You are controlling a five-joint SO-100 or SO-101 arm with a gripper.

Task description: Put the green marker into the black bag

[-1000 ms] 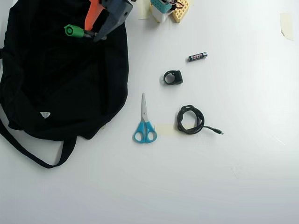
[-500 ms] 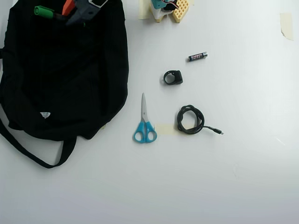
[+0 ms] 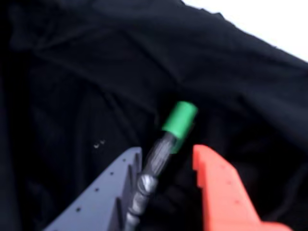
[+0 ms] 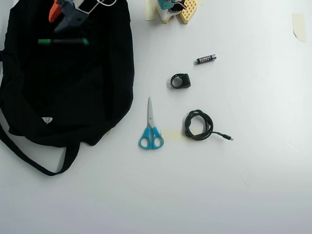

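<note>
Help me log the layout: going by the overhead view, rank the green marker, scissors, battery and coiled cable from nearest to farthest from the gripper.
From the gripper, top left:
1. Green marker, just below it on the black bag.
2. Scissors, lower centre.
3. Battery, upper right; close to the scissors' range.
4. Coiled cable, lower right.

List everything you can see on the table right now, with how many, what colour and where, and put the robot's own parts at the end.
black bag: one, black, left side of the overhead view, strap trailing toward the bottom left
green marker: one, green ends and dark barrel, lying on the bag's upper part, loose between the open fingers in the wrist view
battery: one, black with pink print, upper centre
black ring-shaped part: one, black, below the battery
scissors: one pair, blue handles, centre
cable: one, black, coiled, right of the scissors
tape pieces: a few, pale yellow, on the table
robot base: one, yellow and teal, top edge
gripper: one, orange and grey fingers, open, above the bag
</note>
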